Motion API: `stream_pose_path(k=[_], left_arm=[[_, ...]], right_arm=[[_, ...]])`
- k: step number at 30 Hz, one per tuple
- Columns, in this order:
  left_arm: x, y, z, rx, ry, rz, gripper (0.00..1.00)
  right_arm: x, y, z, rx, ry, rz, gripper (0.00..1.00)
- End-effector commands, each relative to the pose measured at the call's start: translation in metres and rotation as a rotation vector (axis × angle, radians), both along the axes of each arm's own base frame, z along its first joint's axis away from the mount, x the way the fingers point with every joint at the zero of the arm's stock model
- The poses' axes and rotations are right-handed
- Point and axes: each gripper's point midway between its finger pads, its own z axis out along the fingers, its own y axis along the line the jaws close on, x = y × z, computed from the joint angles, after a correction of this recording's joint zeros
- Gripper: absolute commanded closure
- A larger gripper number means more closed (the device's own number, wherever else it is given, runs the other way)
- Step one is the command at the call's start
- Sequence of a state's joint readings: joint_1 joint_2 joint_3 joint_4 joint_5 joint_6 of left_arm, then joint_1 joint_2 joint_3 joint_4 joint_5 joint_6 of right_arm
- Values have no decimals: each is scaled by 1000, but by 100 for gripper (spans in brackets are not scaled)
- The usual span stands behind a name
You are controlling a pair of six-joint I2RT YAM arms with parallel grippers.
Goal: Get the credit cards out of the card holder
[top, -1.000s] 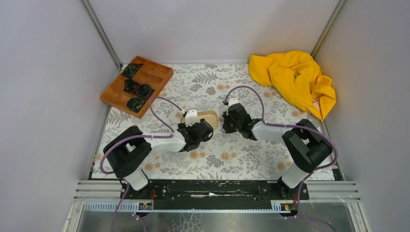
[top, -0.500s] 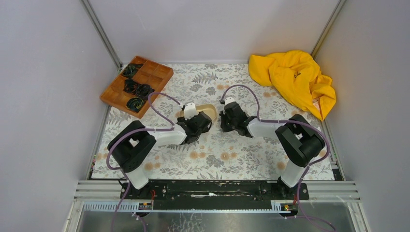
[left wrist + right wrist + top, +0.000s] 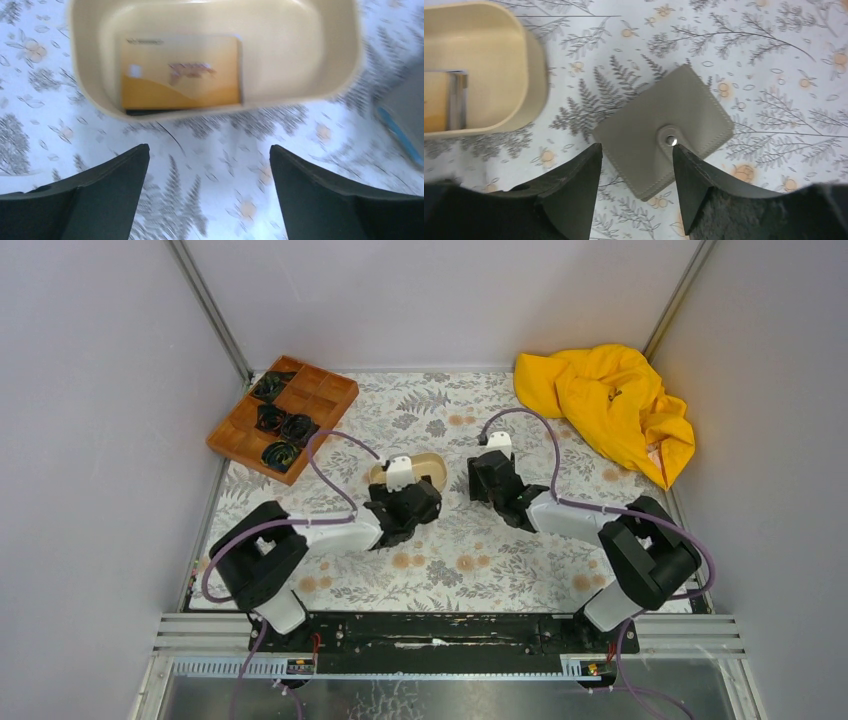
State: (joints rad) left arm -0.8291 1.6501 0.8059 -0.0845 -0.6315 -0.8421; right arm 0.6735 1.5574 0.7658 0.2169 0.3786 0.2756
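The card holder (image 3: 664, 132), a grey-green square with a metal snap, lies folded flat on the flowered tablecloth. My right gripper (image 3: 637, 147) hovers open over its near corner, not touching it. One gold credit card (image 3: 180, 70) rests inside the beige oval tray (image 3: 305, 95), with a dark edge of another card (image 3: 145, 112) under it. My left gripper (image 3: 208, 150) stands open just short of the tray with nothing between its fingers. A grey corner of the card holder (image 3: 405, 115) with a blue edge shows at the right of the left wrist view.
A brown compartment tray (image 3: 283, 418) with dark coiled items sits at the back left. A crumpled yellow cloth (image 3: 608, 405) lies at the back right. Grey walls close in the table on three sides. The beige tray (image 3: 432, 468) lies just beyond my left gripper.
My right gripper has gone from shut to open and pulled back to the right. My left gripper has opened wider and shifted slightly near the tray.
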Motion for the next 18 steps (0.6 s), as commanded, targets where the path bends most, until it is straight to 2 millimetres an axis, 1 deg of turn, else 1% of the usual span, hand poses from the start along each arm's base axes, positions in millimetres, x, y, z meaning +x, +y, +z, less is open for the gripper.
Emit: stream_pose_path(k=[1,4,7,8,10,13,16,17,18], left_arm=[[-25,-19,28,13,-108,-57,0],[-41,-30,41,-30,-144,-108,0],[-48,-35,51,-111,-177,-158,0],[-51,-34,52,-119,-189,-185,0],[-53,-36,62,-161,-219,-214,0],[-57,-38,74,-189,-239,-259,0],[-59,-36,83,-191,-243,-270,0],[-59,-36,87,-192,-245,-273,0],[-59,-37,91,-196,-250,-275,0]], right_arm=[[17,-19,5,-100,-38,-135,40],[22,-19,4,-118,-30,-155,42],[31,-17,11,-148,-38,-160,40],[34,-17,9,-169,-34,-160,39],[41,-17,7,-181,-20,-162,35],[48,-17,-3,-158,34,-167,33],[43,-16,-13,-143,94,-160,40],[39,-15,-17,-139,114,-156,41],[34,-10,-21,-118,141,-127,40]])
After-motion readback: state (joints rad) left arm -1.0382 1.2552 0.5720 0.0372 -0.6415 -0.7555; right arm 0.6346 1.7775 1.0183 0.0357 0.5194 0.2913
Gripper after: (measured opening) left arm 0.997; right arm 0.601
